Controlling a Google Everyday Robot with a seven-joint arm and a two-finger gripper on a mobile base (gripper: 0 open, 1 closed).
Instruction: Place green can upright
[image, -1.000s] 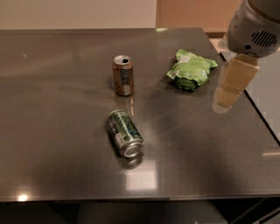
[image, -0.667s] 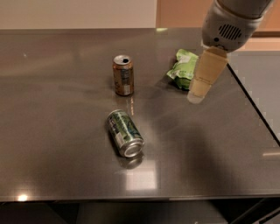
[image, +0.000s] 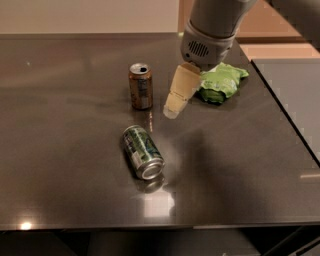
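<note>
The green can (image: 142, 152) lies on its side on the dark table (image: 60, 150), its silver end facing the front edge. My gripper (image: 174, 107) hangs from the grey arm above the table, up and to the right of the can and apart from it. It holds nothing that I can see.
A brown-orange can (image: 140, 86) stands upright just left of the gripper, behind the green can. A light green snack bag (image: 220, 83) lies at the back right, partly behind the arm. The table's right edge (image: 287, 120) runs diagonally.
The arm has swung left across the table, from the right edge past the snack bag to beside the brown-orange can. The cans and the bag have not moved.
</note>
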